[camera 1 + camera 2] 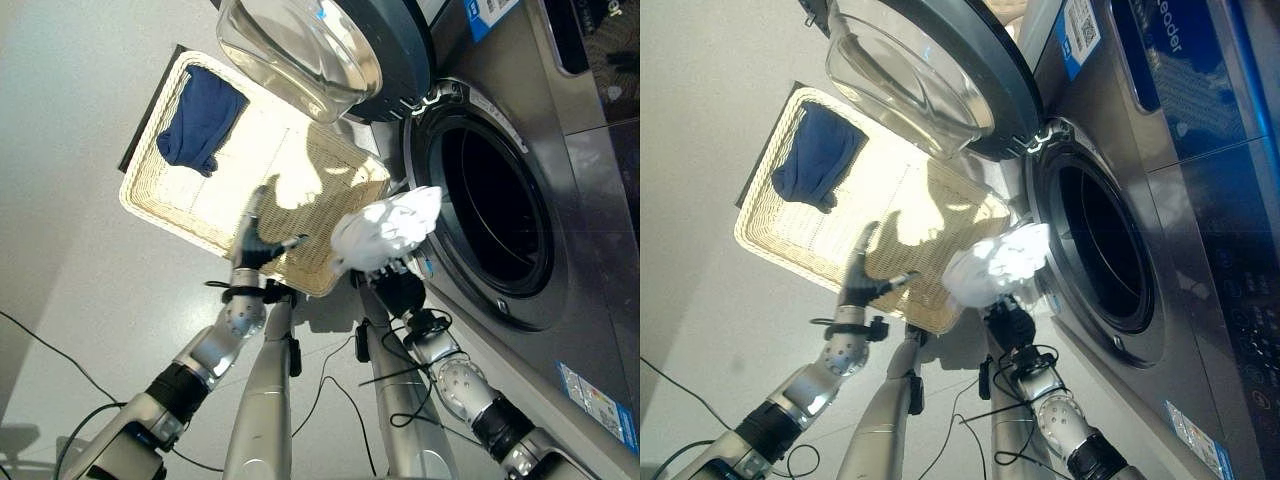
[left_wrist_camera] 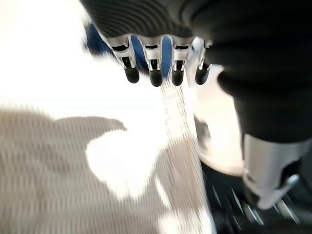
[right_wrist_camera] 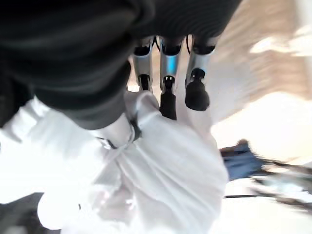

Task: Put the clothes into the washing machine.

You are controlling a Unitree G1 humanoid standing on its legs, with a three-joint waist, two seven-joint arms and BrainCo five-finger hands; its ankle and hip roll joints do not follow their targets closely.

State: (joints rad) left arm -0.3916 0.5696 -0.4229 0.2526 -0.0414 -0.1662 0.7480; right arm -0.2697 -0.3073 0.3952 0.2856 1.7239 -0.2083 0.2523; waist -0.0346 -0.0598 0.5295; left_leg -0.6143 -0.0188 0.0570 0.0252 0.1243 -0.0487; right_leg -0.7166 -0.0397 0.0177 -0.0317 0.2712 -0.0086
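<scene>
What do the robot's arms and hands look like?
Both arms are shiny silver-grey tubes with round joints and black bands. The left hand and right hand wear dark ribbed covers. Their fingers are silver with dark rounded tips. Thin black cables loop round the wrists.

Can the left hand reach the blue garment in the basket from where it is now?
Probably yes. The left hand hovers open over the near part of the wicker basket, and the blue garment lies at its far end with nothing between them. The arm would need to stretch further.
</scene>
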